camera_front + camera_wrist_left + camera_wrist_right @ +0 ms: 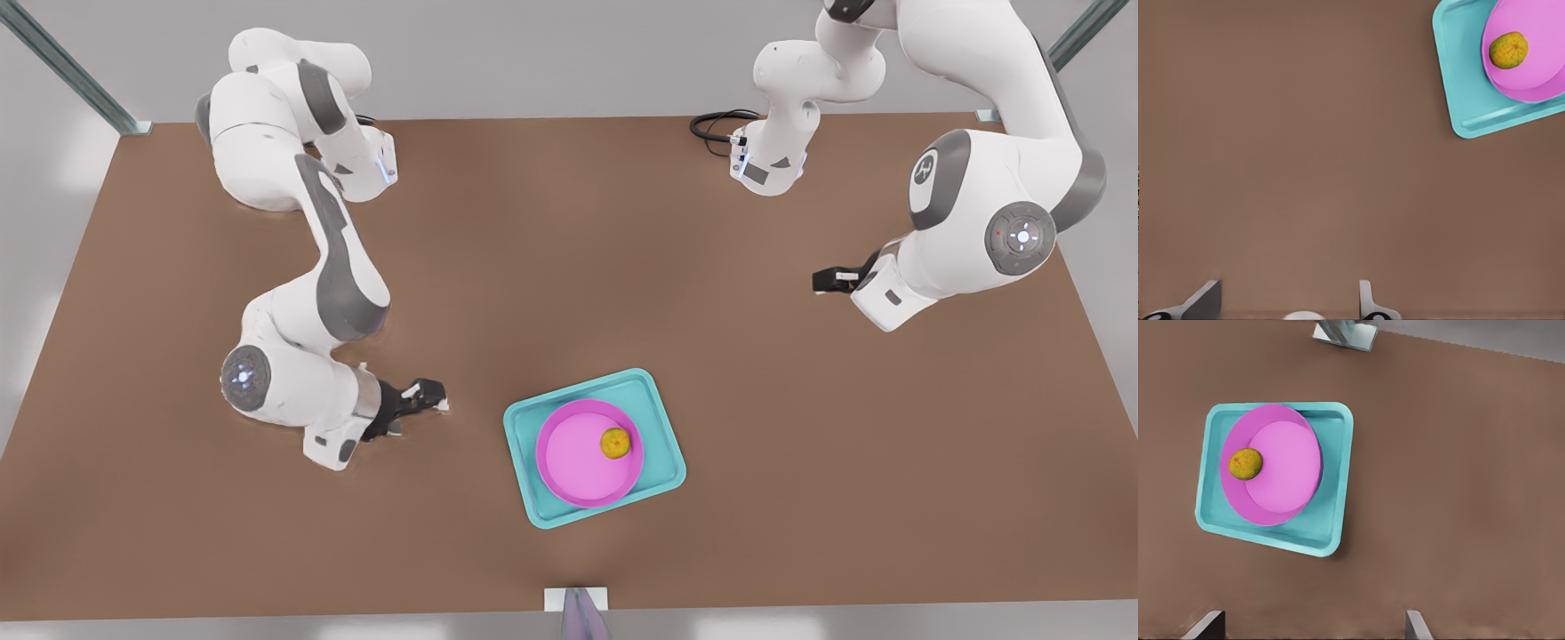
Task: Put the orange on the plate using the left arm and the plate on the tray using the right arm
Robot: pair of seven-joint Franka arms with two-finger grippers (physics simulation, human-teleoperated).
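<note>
Brown worktop (800, 498): orange (615, 443) on plate (589, 453), plate in tray (594, 448). Left end effector (425, 396) and right end effector (822, 281), both released, are well apart; the orange, near the rim, could roll if bumped.

A broad brown tabletop (569, 293) fills the room's middle, matte and evenly lit, with soft shadows. Pale grey floor surrounds it. Slanted metal struts (67, 67) stand at both far corners. A small grey bracket (576, 600) sits at the near edge. A black cable (716, 124) loops near the far edge.
</note>
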